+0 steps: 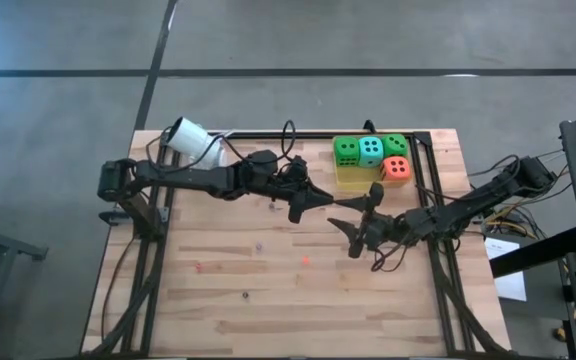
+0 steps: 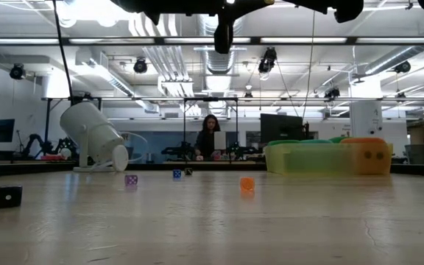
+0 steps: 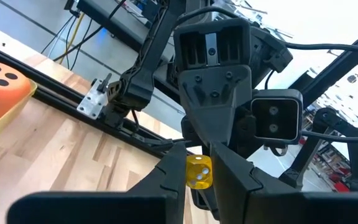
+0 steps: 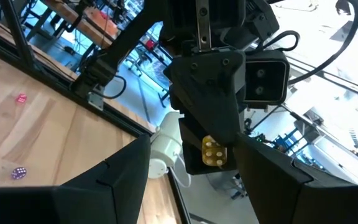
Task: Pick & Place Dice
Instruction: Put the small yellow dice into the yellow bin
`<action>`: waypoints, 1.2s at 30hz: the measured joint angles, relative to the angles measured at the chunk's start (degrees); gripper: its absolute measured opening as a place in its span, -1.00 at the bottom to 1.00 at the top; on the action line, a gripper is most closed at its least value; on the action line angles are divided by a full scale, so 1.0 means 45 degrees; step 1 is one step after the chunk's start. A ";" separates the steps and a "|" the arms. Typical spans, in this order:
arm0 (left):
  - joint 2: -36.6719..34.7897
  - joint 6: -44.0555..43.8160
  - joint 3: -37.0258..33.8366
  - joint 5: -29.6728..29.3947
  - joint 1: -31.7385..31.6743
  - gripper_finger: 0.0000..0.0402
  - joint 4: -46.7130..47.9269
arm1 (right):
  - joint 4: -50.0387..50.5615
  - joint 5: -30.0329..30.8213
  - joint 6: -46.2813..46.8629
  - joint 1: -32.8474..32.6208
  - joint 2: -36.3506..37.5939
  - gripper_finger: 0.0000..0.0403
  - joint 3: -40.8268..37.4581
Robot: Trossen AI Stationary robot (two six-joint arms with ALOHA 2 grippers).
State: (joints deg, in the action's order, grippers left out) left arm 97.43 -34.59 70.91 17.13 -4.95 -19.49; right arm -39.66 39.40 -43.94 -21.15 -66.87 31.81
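My left gripper [image 1: 324, 200] reaches level over the table's middle, shut on a small yellow die [image 3: 199, 172]. My right gripper [image 1: 348, 222] faces it from the right, open. In the right wrist view the yellow die [image 4: 214, 152] shows between its spread fingers, untouched. Four big soft dice sit in a yellowish tray [image 1: 351, 180] at the far right: two green dice [image 1: 346, 150] [image 1: 396, 144], a teal one [image 1: 370, 150] and an orange one [image 1: 396, 168]. My left gripper pinches the yellow die's two opposite faces [image 3: 191, 173] between its two fingertips. The fingers come level from the table's left. The die is lifted high above the table, with pips facing both wrist cameras.
Small loose dice lie on the wood: black [image 2: 8, 196], purple [image 2: 131, 179], blue [image 2: 177, 174], orange [image 2: 247, 184]. A white cylinder-shaped device [image 1: 193, 140] stands at the far left. A dark rail [image 1: 430, 190] runs along the right side. A person sits far behind the table.
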 joint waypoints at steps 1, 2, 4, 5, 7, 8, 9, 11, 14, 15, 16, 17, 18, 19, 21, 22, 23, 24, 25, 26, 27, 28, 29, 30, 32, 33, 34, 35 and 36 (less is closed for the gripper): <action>0.0000 -0.0005 0.0000 -0.0007 0.0026 -0.71 0.0003 | -0.0004 0.0000 -0.0001 0.0001 0.0000 0.13 -0.0004; -0.0001 -0.0006 0.0000 -0.0008 0.0045 -0.71 0.0010 | -0.0004 0.0000 0.0000 0.0013 0.0000 0.13 0.0000; -0.0005 -0.0024 0.0000 -0.0022 0.0069 -0.71 0.0020 | -0.0004 0.0000 -0.0003 0.0025 0.0000 0.13 0.0000; -0.0005 -0.0034 0.0000 -0.0026 0.0092 -0.71 0.0024 | -0.0004 0.0000 0.0000 0.0025 0.0000 0.13 0.0000; -0.0008 -0.0034 0.0000 -0.0056 0.0095 -0.71 0.0034 | -0.0004 0.0002 -0.0002 0.0025 0.0000 0.13 0.0000; -0.0010 -0.0034 0.0000 -0.0077 0.0096 -0.71 0.0039 | -0.0004 0.0038 -0.0008 0.0025 0.0000 0.13 0.0000; -0.0010 -0.0034 0.0000 -0.0108 0.0093 -0.71 0.0041 | -0.0003 0.0103 -0.0037 0.0025 0.0000 0.13 -0.0001; -0.0010 -0.0024 0.0000 -0.0141 0.0093 -0.71 0.0057 | 0.0001 0.0182 -0.0051 0.0025 0.0001 0.13 -0.0004; -0.0010 0.0023 0.0000 -0.0133 0.0092 -0.71 0.0261 | -0.0024 0.0302 -0.0185 0.0040 0.0024 0.13 0.0000; -0.0010 0.0045 0.0000 -0.0135 0.0103 -0.71 0.0413 | -0.0029 0.0337 -0.0204 0.0064 0.0027 0.13 0.0000; -0.0008 0.0094 0.0000 -0.0140 0.0117 -0.71 0.0519 | -0.0029 0.0373 -0.0219 0.0074 0.0029 0.13 0.0000; -0.0005 0.0149 0.0000 -0.0135 0.0117 -0.71 0.0569 | -0.0008 0.0364 -0.0228 0.0074 0.0029 0.13 0.0000; -0.0005 0.0219 0.0000 -0.0139 0.0114 -0.71 0.0618 | 0.0000 0.0359 -0.0233 0.0063 0.0029 0.13 0.0000; -0.0005 0.0250 0.0000 -0.0144 0.0100 -0.71 0.0609 | -0.0016 0.0341 -0.0233 0.0057 0.0029 0.13 0.0000; -0.0005 0.0257 0.0000 -0.0191 0.0083 -0.71 0.0607 | -0.0028 0.0330 -0.0233 0.0050 0.0029 0.13 0.0000; -0.0005 0.0257 0.0000 -0.0196 0.0083 -0.71 0.0617 | -0.0018 0.0331 -0.0233 0.0059 0.0029 0.13 0.0000; -0.0005 0.0258 0.0000 -0.0192 0.0084 -0.71 0.0611 | 0.0008 0.0335 -0.0233 0.0059 0.0029 0.13 0.0000; -0.0005 0.0262 0.0000 -0.0192 0.0093 -0.71 0.0600 | 0.0007 0.0335 -0.0228 0.0064 0.0029 0.13 0.0000; -0.0005 0.0262 0.0000 -0.0187 0.0094 -0.71 0.0569 | 0.0007 0.0335 -0.0225 0.0060 0.0024 0.13 0.0000; -0.0005 0.0262 0.0000 -0.0187 0.0098 -0.71 0.0539 | 0.0005 0.0324 -0.0215 0.0056 0.0024 0.13 0.0000; -0.0005 0.0262 0.0000 -0.0191 0.0093 -0.71 0.0525 | 0.0013 0.0294 -0.0215 0.0045 0.0022 0.13 0.0000; -0.0005 0.0262 0.0000 -0.0192 0.0093 -0.71 0.0507 | 0.0010 0.0287 -0.0223 0.0044 0.0019 0.13 0.0000; -0.0005 0.0262 0.0000 -0.0198 0.0112 -0.71 0.0425 | 0.0010 0.0287 -0.0228 0.0047 0.0019 0.13 0.0000; -0.0005 0.0266 0.0000 -0.0223 0.0124 -0.71 0.0375 | 0.0010 0.0288 -0.0224 0.0051 0.0019 0.13 0.0000; -0.0010 0.0267 0.0000 -0.0235 0.0171 -0.71 0.0353 | 0.0010 0.0291 -0.0228 0.0058 0.0019 0.13 0.0000; -0.0010 0.0272 0.0000 -0.0228 0.0187 -0.71 0.0385 | 0.0015 0.0287 -0.0228 0.0054 0.0015 0.13 0.0000; -0.0010 0.0285 0.0000 -0.0226 0.0199 -0.71 0.0438 | 0.0010 0.0286 -0.0228 0.0049 0.0015 0.13 0.0000; -0.0010 0.0291 0.0000 -0.0226 0.0210 -0.71 0.0481 | 0.0010 0.0281 -0.0228 0.0044 0.0014 0.13 0.0000; -0.0010 0.0296 0.0000 -0.0226 0.0212 -0.71 0.0481 | 0.0010 0.0277 -0.0228 0.0044 0.0010 0.13 0.0000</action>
State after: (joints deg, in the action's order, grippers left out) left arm 97.38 -33.26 70.91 16.12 -4.00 -17.32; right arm -39.61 40.64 -44.97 -20.95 -66.83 31.81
